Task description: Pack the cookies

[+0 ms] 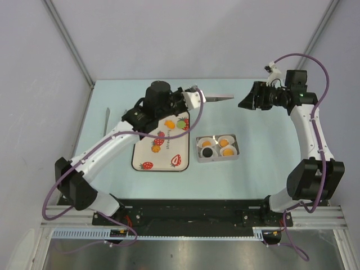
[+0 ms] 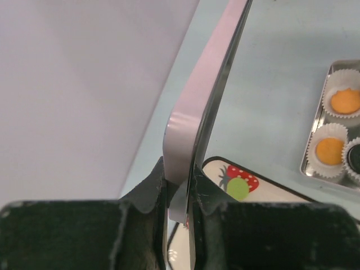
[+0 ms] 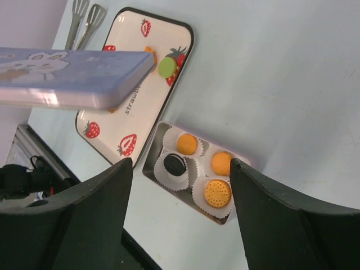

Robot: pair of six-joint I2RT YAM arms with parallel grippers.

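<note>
The cookies, three orange (image 3: 217, 193) and one black (image 3: 174, 164), sit in white paper cups inside a small metal tin (image 1: 198, 149) right of the table's middle. My left gripper (image 2: 179, 174) is shut on one end of the tin's flat lavender lid (image 2: 208, 73), holding it in the air over the far part of the table. In the top view the lid (image 1: 216, 98) sticks out to the right of the left gripper (image 1: 197, 95). My right gripper (image 1: 244, 101) hovers just past the lid's free end, open and empty, with the cookies far below between its fingers (image 3: 180, 162).
A strawberry-printed tray (image 1: 163, 163) lies left of the tin, partly under the left arm. Metal tongs (image 1: 107, 121) rest near the table's left edge. White walls enclose the table on the left, back and right.
</note>
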